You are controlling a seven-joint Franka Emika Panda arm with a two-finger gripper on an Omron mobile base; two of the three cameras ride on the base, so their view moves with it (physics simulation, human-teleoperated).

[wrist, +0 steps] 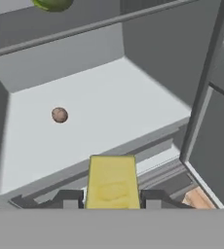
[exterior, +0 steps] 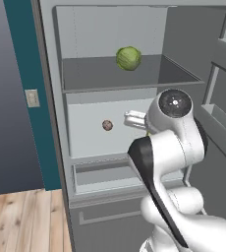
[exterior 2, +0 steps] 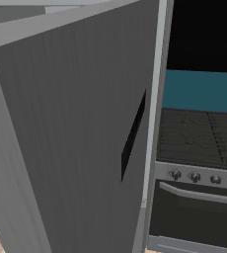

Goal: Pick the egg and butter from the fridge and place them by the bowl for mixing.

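one butter (wrist: 112,182) apparently gripped — one egg (wrist: 59,115), one cabbage (exterior: 128,58)

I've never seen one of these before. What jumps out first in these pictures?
A big white robot arm reaches into an open fridge. A green cabbage sits on the upper shelf and a small brown egg on the shelf below. In the hand view, a yellow butter block sits between the gripper fingers.

Fridge contents, counted
One small reddish-brown round egg (wrist: 59,115), one yellow rectangular butter block (wrist: 112,182), one large green cabbage ball (exterior: 128,58).
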